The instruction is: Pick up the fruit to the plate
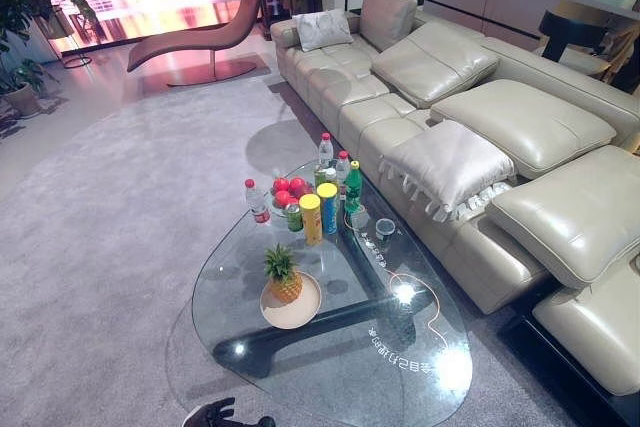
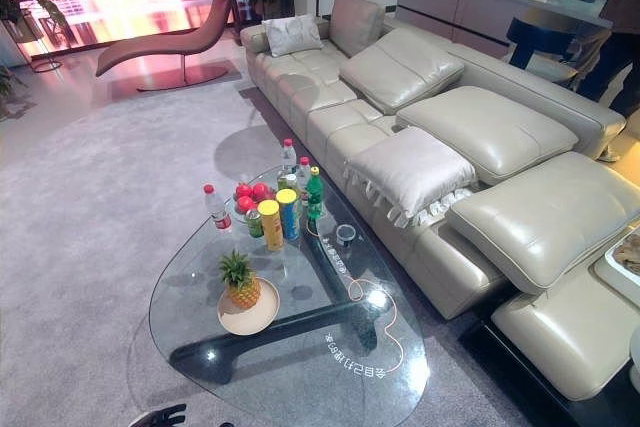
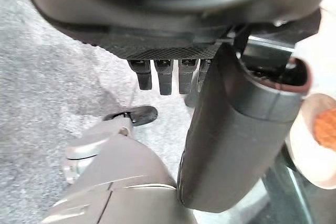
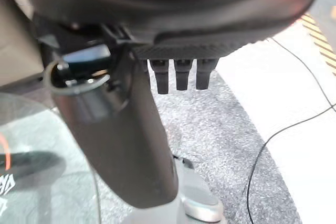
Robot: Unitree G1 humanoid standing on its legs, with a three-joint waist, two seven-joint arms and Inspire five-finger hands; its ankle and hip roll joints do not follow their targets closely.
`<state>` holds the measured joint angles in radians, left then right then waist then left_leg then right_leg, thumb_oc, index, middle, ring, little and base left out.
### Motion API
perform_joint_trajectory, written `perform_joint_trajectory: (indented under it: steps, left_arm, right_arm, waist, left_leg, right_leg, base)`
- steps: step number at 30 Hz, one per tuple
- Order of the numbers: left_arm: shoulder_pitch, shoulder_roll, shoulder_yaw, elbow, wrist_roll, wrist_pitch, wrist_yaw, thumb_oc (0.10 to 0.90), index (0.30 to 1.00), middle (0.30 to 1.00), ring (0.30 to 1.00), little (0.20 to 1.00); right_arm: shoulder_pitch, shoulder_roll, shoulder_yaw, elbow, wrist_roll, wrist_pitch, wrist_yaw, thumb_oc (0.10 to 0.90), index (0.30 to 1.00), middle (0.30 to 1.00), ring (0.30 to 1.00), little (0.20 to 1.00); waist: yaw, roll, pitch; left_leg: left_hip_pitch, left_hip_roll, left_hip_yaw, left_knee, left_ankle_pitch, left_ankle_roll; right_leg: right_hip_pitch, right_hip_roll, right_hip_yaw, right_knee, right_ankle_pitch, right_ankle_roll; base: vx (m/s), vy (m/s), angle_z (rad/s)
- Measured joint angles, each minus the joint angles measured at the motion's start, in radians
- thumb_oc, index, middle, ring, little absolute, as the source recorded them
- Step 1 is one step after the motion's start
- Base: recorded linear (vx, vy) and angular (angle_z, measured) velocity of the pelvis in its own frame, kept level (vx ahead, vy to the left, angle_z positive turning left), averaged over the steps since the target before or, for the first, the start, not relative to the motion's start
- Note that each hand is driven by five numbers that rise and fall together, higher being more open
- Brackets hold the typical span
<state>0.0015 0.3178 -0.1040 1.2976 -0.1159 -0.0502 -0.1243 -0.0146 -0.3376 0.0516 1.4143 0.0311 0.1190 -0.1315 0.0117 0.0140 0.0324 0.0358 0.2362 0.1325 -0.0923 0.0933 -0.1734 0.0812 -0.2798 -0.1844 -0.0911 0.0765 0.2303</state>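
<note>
Both dark hands, left (image 3: 163,74) and right (image 4: 178,74), hung relaxed and empty, far from the red apples (image 1: 285,190), risking toppled plastic bottles (image 1: 352,185) during the reach.

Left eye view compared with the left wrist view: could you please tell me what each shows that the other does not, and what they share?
The left eye view adds the red apples, the clear plastic bottles, the tall yellow can and the beige leather sofa. The left wrist view adds a close look at the left hand, its fingers straight and holding nothing. Both share that hand, the round cream plate, the small pineapple on it and the grey carpet.
</note>
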Motion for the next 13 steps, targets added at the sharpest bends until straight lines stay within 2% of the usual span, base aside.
perform_joint_trajectory:
  steps: [6, 13]
  left_arm:
    - [-0.003, 0.0, 0.002, 0.001, 0.001, 0.043, -0.009, 0.8, 0.9, 0.9, 0.9, 0.9]
    - [-0.004, 0.0, 0.001, 0.004, 0.001, 0.05, -0.021, 0.8, 0.9, 0.9, 0.9, 0.9]
  right_arm:
    - [-0.01, 0.023, 0.027, -0.002, -0.019, 0.0, 0.031, 0.8, 0.9, 0.9, 0.9, 0.9]
    - [-0.006, 0.024, 0.028, 0.003, -0.028, 0.001, 0.049, 0.8, 0.9, 0.9, 0.9, 0.9]
  waist:
    - [-0.015, 0.003, -0.003]
    - [-0.015, 0.005, -0.004]
  left_leg:
    - [0.015, 0.001, 0.01, 0.0, -0.007, -0.009]
    - [0.015, 0.002, 0.011, 0.0, -0.007, -0.01]
  right_leg:
    - [0.007, 0.0, 0.006, 0.0, -0.003, -0.001]
    - [0.006, 0.0, 0.007, 0.0, -0.003, -0.001]
  base:
    - [0.03, 0.006, -0.04]
    - [0.03, -0.003, 0.0]
